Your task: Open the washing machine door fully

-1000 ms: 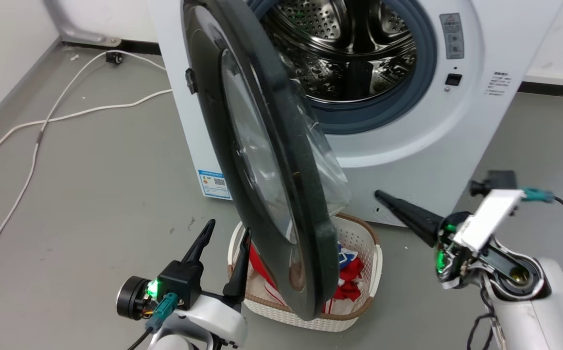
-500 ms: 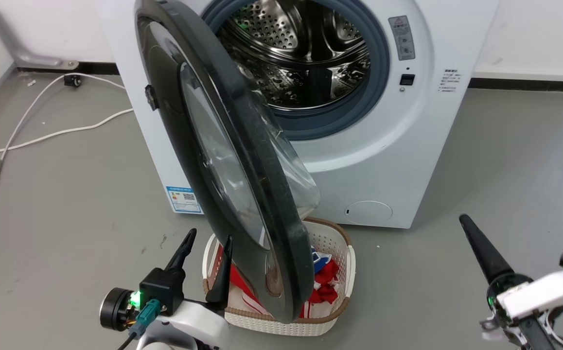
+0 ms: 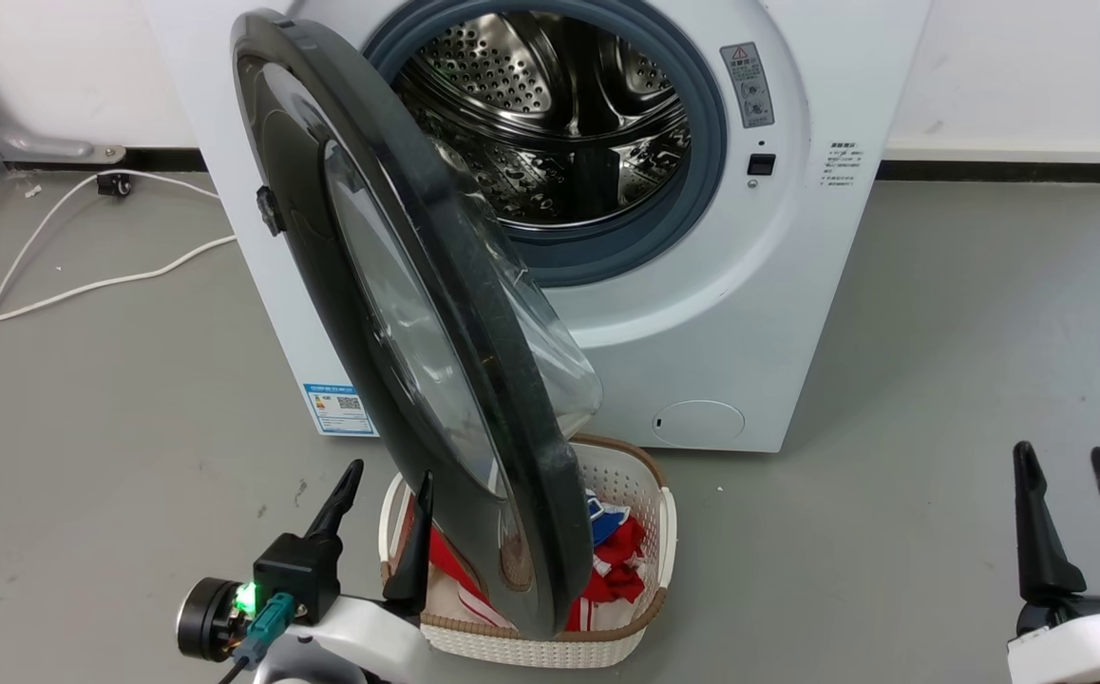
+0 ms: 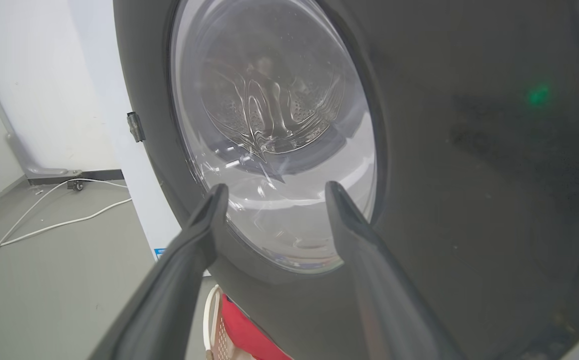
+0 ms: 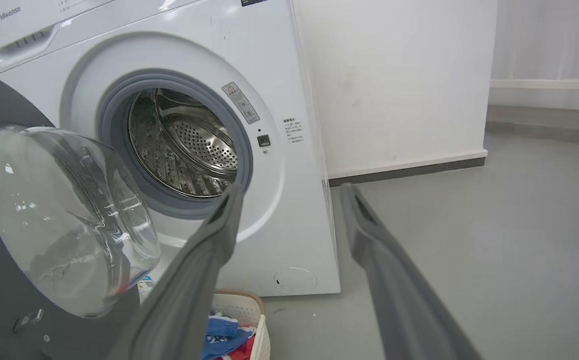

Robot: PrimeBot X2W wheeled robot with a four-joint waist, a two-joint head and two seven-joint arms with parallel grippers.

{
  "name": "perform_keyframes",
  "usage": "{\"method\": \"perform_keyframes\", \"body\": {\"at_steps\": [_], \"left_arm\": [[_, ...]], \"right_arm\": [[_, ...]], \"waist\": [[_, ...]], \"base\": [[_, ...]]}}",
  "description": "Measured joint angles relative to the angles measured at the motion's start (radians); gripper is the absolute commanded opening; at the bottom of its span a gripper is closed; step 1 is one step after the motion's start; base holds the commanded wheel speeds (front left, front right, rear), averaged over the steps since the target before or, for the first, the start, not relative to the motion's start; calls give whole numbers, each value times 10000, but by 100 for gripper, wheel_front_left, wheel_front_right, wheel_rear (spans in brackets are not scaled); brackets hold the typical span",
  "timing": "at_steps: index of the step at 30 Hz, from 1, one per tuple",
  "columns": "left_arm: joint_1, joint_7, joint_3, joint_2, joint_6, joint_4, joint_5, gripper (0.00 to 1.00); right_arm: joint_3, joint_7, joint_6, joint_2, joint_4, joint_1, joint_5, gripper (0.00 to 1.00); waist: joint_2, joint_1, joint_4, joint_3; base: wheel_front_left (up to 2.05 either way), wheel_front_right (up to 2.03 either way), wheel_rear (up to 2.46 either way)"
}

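Door inner face, right wrist view: bulging glass

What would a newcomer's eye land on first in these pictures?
The black washing machine door stands swung out from the white washing machine, baring the shiny steel drum. Under its lower edge sits a white basket of red and blue clothes, with the open left gripper nearby.

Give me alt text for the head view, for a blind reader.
White front-loading washing machine with its round black door swung partly open, exposing the steel drum. A white laundry basket of red and blue clothes sits on the floor below the door. The left gripper, open, is near the door's lower edge; the right gripper, open, is at lower right.
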Motion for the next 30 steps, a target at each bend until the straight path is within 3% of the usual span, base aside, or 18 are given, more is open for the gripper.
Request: {"method": "perform_keyframes", "body": {"at_steps": [4,8,26,27,28,29,30], "left_arm": [[37,0,31,115,58,4,-52,100],[89,4,25,199,84,-12,-56,100],[216,169,-96,351,176,-151,-178,100],[216,171,-102,351,178,-151,-217,87],[216,180,-105,347,180,-151,-244,42],[216,182,-115,337,180,-155,-259,42],[216,190,-123,330,180,-159,-297,11]], "right_arm": [[-54,-261,12,105,-619,237,-1482,100],[159,-372,12,259,-876,670,-2213,100],[706,-594,12,587,-297,1122,-2213,100],[713,-594,12,593,-293,1122,-2213,100],[721,-593,12,598,-291,1121,-2213,100],[719,-593,12,600,-290,1121,-2213,100],[723,-593,12,604,-288,1120,-2213,100]], "waist": [[0,0,-13,-33],[0,0,-23,-82],[0,0,-50,-144],[0,0,-41,-145],[0,0,-32,-146],[0,0,-23,-149],[0,0,-13,-154]], "base": [[0,0,0],[0,0,0],[0,0,0],[0,0,0],[0,0,0],[0,0,0],[0,0,0]]}}
